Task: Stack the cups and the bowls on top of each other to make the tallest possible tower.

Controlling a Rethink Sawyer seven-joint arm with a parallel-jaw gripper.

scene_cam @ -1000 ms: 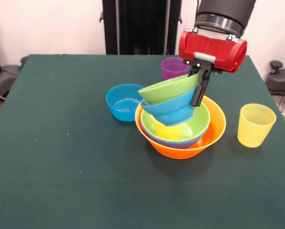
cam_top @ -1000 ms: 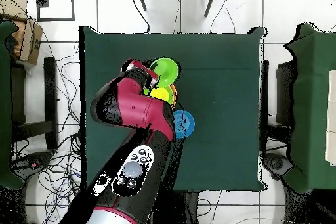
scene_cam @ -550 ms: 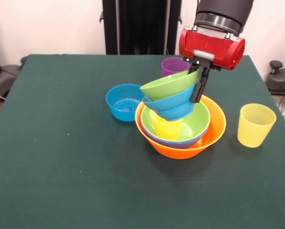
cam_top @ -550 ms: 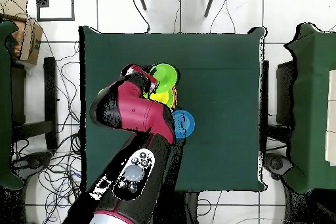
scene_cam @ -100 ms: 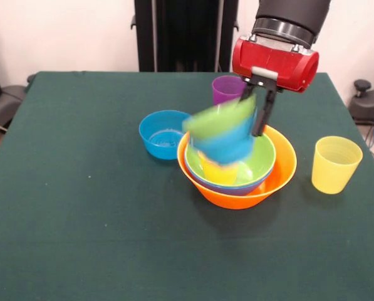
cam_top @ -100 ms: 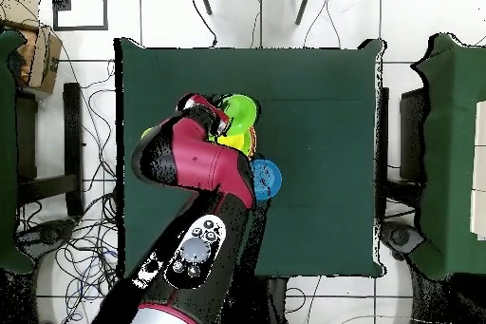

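From the front, the gripper (scene_cam @ -100 ms: 257, 113) hung over the orange bowl (scene_cam @ -100 ms: 280, 172); I could not tell whether its claw gripped anything. Beside it a blurred small green bowl (scene_cam @ -100 ms: 218, 118) sat on a blue one (scene_cam @ -100 ms: 223, 145), above the yellow cup (scene_cam @ -100 ms: 219, 172). The purple cup (scene_cam @ -100 ms: 224, 89) stood behind, a pale yellow cup (scene_cam @ -100 ms: 335, 164) well apart, a blue bowl (scene_cam @ -100 ms: 161, 133) touching the tower.

Overhead, the arm (cam_top @ -100 ms: 195, 163) hid most; the table (cam_top @ -100 ms: 313, 149) lay open beyond.
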